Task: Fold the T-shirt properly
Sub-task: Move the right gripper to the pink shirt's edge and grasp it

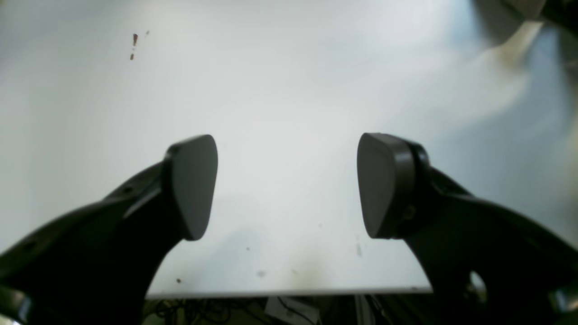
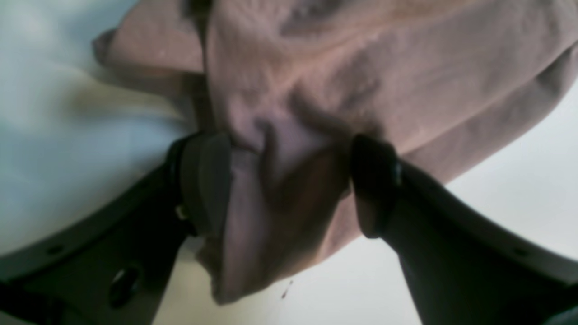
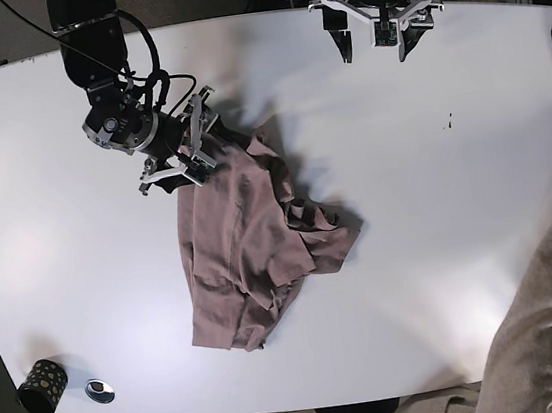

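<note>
Right claw (image 3: pixel 184 145) sits at the T-shirt's (image 3: pixel 250 240) upper edge; the garment's bulk runs away from it toward the near tabletop (image 3: pixel 436 197) edge, long axis roughly along that line. Right wrist view: pads set apart w/ a bunched fold of cloth (image 2: pixel 280 180) seen through the gap between them, both pads above the fabric. No pinch on the cloth; blurred.

Left claw (image 3: pixel 374 23) is well apart from the garment, over bare tabletop at the far edge, pads wide apart, nothing between. Right arm is clearly the nearer one.

T-shirt condition: dusty pink, crumpled, not laid flat. Layers overlap; a dark rumpled knot shows at mid-right. Sleeves and collar can't be told apart. Judged: spreading is needed before any fold; task at early stage.
</note>
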Controlling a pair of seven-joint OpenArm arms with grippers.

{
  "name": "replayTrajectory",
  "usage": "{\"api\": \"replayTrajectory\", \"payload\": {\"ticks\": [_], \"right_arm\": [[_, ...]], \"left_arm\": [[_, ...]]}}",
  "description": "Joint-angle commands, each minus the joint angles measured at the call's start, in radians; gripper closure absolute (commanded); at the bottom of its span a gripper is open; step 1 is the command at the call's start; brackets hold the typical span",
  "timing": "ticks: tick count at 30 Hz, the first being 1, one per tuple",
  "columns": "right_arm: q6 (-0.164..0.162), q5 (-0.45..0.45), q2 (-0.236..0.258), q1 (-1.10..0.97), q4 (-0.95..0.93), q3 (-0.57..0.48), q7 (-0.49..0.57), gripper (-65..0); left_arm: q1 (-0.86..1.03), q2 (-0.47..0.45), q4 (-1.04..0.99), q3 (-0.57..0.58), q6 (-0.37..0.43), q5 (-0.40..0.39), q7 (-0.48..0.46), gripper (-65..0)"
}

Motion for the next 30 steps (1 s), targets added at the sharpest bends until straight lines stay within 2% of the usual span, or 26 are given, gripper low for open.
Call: {"api": "replayTrajectory", "payload": {"ticks": [1, 7, 12, 16, 18, 27, 30], "right_arm": [[-0.001, 0.018, 0.01, -0.027, 0.091, 0.007, 0.027, -40.0], [-0.001, 0.017, 0.007, -0.096, 0.167, 0.009, 0.03, -40.0], [-0.001, 0.015, 0.008, -0.106, 0.16, 0.011, 0.034, -40.0], [-0.001, 0.015, 0.014, -0.107, 0.152, 0.011, 0.084, -40.0], [-0.001, 0.015, 0.031, -0.109, 0.146, 0.012, 0.097, -40.0], [-0.013, 0.012, 0.046, -0.109, 0.131, 0.009, 0.1, -40.0], [-0.013, -0.029, 0.043, -0.109, 0.129, 0.009, 0.1, -40.0]], "left_arm": [[0.011, 0.003, 0.015, 0.002, 0.001, 0.003, -0.022, -44.4], [-0.003, 0.003, 0.015, 0.002, 0.001, 0.003, -0.022, -44.4], [-0.023, 0.003, 0.009, 0.002, 0.001, 0.003, -0.022, -44.4], [-0.024, 0.003, -0.005, 0.002, 0.001, 0.003, -0.022, -44.4], [-0.024, 0.003, -0.005, 0.002, 0.001, 0.003, -0.022, -44.4], [-0.026, 0.003, -0.006, 0.004, 0.001, 0.003, -0.022, -44.4], [-0.026, 0.003, -0.006, -0.001, 0.001, 0.003, -0.022, -44.4]]}}
